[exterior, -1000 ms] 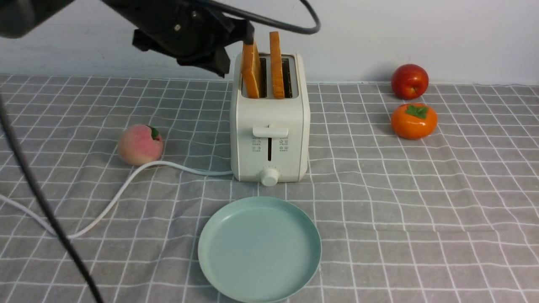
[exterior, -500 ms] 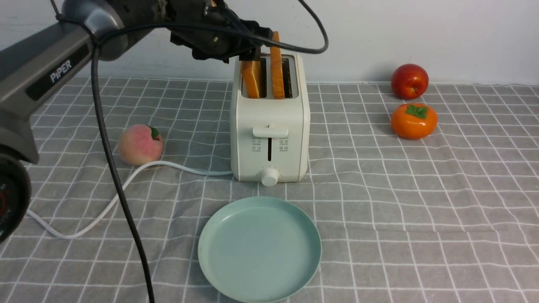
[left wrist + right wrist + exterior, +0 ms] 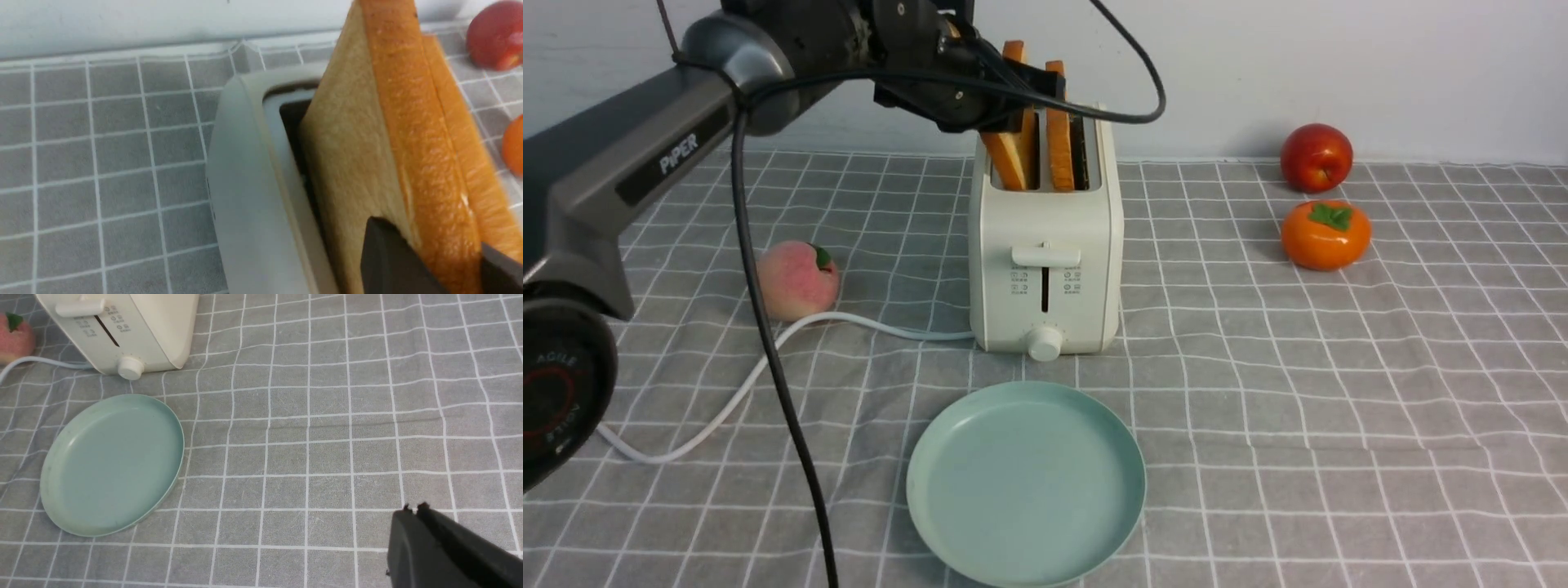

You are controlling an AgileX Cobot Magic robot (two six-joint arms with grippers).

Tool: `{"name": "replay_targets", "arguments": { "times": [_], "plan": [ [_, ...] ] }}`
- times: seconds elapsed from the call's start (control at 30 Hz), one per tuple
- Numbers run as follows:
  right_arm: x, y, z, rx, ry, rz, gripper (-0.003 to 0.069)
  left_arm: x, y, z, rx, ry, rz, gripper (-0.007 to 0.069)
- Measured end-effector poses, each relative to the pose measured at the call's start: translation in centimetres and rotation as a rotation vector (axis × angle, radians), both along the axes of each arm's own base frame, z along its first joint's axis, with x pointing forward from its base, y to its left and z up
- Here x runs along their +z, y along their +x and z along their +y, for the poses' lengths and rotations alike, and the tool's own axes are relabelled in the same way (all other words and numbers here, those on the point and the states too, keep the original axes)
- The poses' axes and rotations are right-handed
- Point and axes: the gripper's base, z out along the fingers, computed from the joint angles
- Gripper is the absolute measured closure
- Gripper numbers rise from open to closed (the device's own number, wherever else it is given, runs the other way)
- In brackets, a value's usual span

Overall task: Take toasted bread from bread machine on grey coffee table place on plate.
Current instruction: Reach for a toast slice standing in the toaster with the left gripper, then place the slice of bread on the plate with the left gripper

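Standing higher than its twin and leaning a little, the left slice (image 3: 1006, 162) of toasted bread is partly out of the bread machine (image 3: 1045, 245), its lower part inside the left slot, while the right slice (image 3: 1058, 122) sits upright in the slot beside it. The left pincer (image 3: 435, 249) is clenched on that left slice near its top: the wrist view shows one dark finger (image 3: 388, 261) pressed to the pale face and the other on the far side of the orange-brown crust. The task looks to be at its first lift, with nothing delivered: the mint-green plate (image 3: 1025, 482) lies bare on the grey checked counter (image 3: 1298, 367) just in front of the machine. What is left, as I judge it, is to draw this slice clear of the slot, carry it forward and down to the plate, let go, and then do the same for the second slice. The right pincer (image 3: 414, 507) is clenched on nothing, poised above bare cloth well to the right of the plate. Farther out lie a peach (image 3: 796, 280) by the white cord (image 3: 768, 359) on the left, and an apple (image 3: 1316, 157) and a persimmon (image 3: 1325, 235) on the right.
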Motion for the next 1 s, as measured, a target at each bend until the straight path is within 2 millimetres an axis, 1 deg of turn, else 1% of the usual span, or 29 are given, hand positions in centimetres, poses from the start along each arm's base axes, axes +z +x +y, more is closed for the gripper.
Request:
{"name": "replay_targets", "arguments": {
  "times": [0.03, 0.07, 0.13, 0.23, 0.27, 0.3, 0.33, 0.4, 0.47, 0.53, 0.6, 0.63, 0.67, 0.7, 0.73, 0.77, 0.8, 0.83, 0.87, 0.9, 0.97, 1.0],
  "plan": [
    [0.0, 0.0, 0.0, 0.000, 0.000, 0.000, 0.0652, 1.3, -0.5, 0.3, 0.001, -0.009, -0.023, 0.0526],
    [0.0, 0.0, 0.0, 0.001, 0.002, 0.000, 0.0650, 3.4, -1.6, 0.6, 0.000, -0.023, -0.059, 0.0526],
    [0.0, 0.0, 0.1, 0.002, 0.007, 0.000, 0.0648, 6.5, -3.3, 1.3, -0.003, -0.039, -0.104, 0.0526],
    [0.0, 0.0, 0.1, 0.006, 0.019, 0.002, 0.0646, 11.3, -7.1, 2.6, -0.013, -0.050, -0.143, 0.0526],
    [0.0, 0.0, 0.1, 0.006, 0.019, 0.002, 0.0645, 12.3, -8.2, 3.0, -0.017, -0.048, -0.141, 0.0526],
    [0.0, 0.0, 0.1, 0.006, 0.020, 0.002, 0.0645, 12.6, -8.5, 3.1, -0.018, -0.047, -0.140, 0.0526],
    [0.0, 0.0, 0.2, 0.007, 0.021, 0.002, 0.0642, 14.5, -11.2, 4.0, -0.030, -0.034, -0.116, 0.0526],
    [0.0, 0.0, 0.2, 0.008, 0.024, 0.002, 0.0640, 15.4, -13.3, 4.7, -0.045, -0.012, -0.086, 0.0526],
    [0.0, 0.0, 0.2, 0.009, 0.028, 0.003, 0.0638, 15.1, -14.8, 5.1, -0.067, 0.006, -0.036, 0.0526],
    [0.0, 0.0, 0.2, 0.011, 0.031, 0.003, 0.0636, 13.9, -15.9, 5.3, -0.091, 0.016, 0.034, 0.0526],
    [0.0, -0.1, 0.3, 0.013, 0.034, 0.005, 0.0636, 11.6, -16.9, 5.3, -0.118, 0.014, 0.121, 0.0526],
    [0.0, -0.1, 0.3, 0.015, 0.038, 0.008, 0.0635, 9.9, -17.3, 5.2, -0.135, 0.006, 0.175, 0.0526],
    [0.0, -0.1, 0.3, 0.016, 0.040, 0.010, 0.0634, 9.0, -17.4, 5.0, -0.145, 0.004, 0.205, 0.0526],
    [0.0, -0.1, 0.4, 0.019, 0.047, 0.013, 0.0633, 6.8, -17.9, 4.8, -0.173, -0.017, 0.253, 0.0526],
    [0.0, -0.1, 0.4, 0.021, 0.049, 0.017, 0.0630, 4.0, -18.4, 4.5, -0.205, -0.047, 0.305, 0.0526],
    [0.0, -0.2, 0.4, 0.022, 0.051, 0.021, 0.0629, 2.0, -18.7, 4.3, -0.234, -0.067, 0.341, 0.0526],
    [-0.1, -0.2, 0.4, 0.024, 0.053, 0.025, 0.0628, 0.5, -18.9, 4.1, -0.247, -0.091, 0.355, 0.0526],
    [-0.1, -0.2, 0.5, 0.027, 0.057, 0.030, 0.0626, -1.5, -19.3, 3.8, -0.268, -0.124, 0.387, 0.0526],
    [-0.1, -0.2, 0.5, 0.030, 0.061, 0.035, 0.0626, -3.1, -19.5, 3.6, -0.275, -0.159, 0.409, 0.0526],
    [-0.1, -0.2, 0.5, 0.030, 0.061, 0.035, 0.0626, -3.4, -19.5, 3.6, -0.273, -0.166, 0.410, 0.0526],
    [-0.1, -0.3, 0.6, 0.035, 0.068, 0.043, 0.0626, -6.5, -19.6, 3.1, -0.276, -0.243, 0.448, 0.0526],
    [-0.2, -0.3, 0.6, 0.035, 0.069, 0.045, 0.0626, -7.2, -19.6, 3.0, -0.280, -0.260, 0.452, 0.0526]
  ]
}}
